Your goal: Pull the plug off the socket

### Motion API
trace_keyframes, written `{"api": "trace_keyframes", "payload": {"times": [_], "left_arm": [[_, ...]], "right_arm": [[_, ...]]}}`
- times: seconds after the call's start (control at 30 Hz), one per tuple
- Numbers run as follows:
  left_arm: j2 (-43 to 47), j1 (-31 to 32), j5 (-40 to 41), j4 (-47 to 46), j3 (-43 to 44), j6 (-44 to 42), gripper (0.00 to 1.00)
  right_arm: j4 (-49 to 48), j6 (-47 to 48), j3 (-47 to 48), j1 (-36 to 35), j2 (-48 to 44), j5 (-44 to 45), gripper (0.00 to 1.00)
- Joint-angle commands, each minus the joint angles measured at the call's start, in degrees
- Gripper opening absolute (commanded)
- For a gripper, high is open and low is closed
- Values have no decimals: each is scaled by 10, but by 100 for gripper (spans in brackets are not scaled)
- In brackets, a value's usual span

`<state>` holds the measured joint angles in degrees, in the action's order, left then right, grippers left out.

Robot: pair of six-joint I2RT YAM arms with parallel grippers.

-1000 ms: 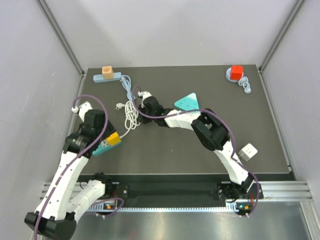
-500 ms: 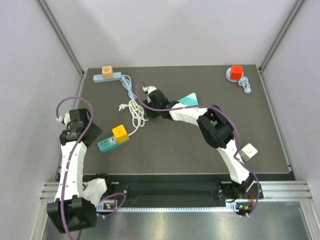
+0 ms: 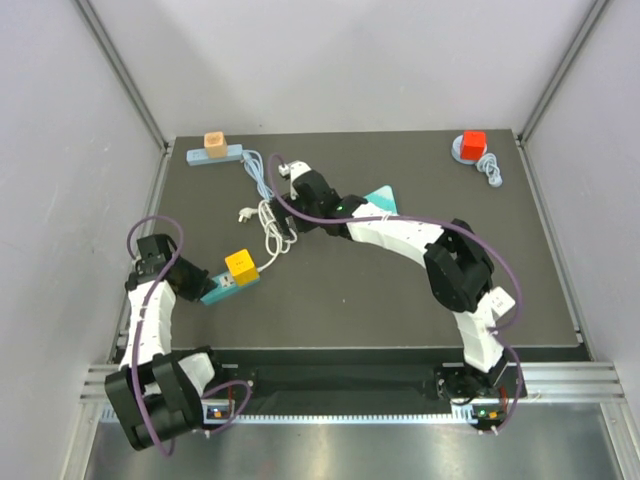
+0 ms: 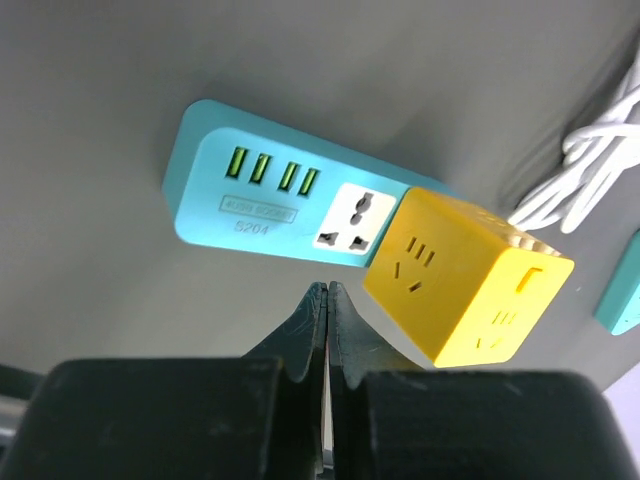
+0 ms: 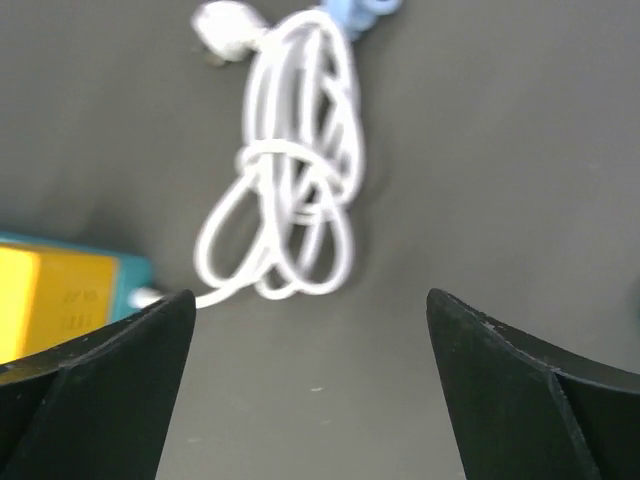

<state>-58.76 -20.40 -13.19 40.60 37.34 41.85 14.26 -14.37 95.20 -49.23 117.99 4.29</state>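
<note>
The yellow cube plug [image 4: 468,290] is stuck in one end of the teal power strip [image 4: 260,195]. They lie on the dark table [image 3: 400,300], near its left front side. The cube has little slots on its faces. The strip shows four green slots and one white socket. The left gripper [image 4: 327,290] is pressed together, just beside the strip. The right gripper [image 5: 310,300] is spread wide over a white cable bundle [image 5: 295,215].

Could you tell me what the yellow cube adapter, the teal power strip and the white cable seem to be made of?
Yellow cube adapter: likely hard moulded plastic, with smooth satin faces and rounded edges.
Teal power strip: similar matte plastic, with moulded slots.
White cable: probably a flexible rubbery sheath, since it coils in loops.
</note>
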Motion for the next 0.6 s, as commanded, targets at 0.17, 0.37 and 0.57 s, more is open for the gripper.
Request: {"api": "trace_keyframes", "payload": {"times": [0.17, 0.37, 0.57], "left_arm": [[-37, -14, -11, -63, -6, -20, 0], [-64, -19, -23, -92, -14, -31, 0], [-86, -20, -27, -97, -19, -46, 0]], "right_arm": [[-40, -99, -3, -54, -65, -90, 100], [7, -71, 29, -77, -36, -97, 100], [83, -35, 139, -120, 22, -46, 100]]}}
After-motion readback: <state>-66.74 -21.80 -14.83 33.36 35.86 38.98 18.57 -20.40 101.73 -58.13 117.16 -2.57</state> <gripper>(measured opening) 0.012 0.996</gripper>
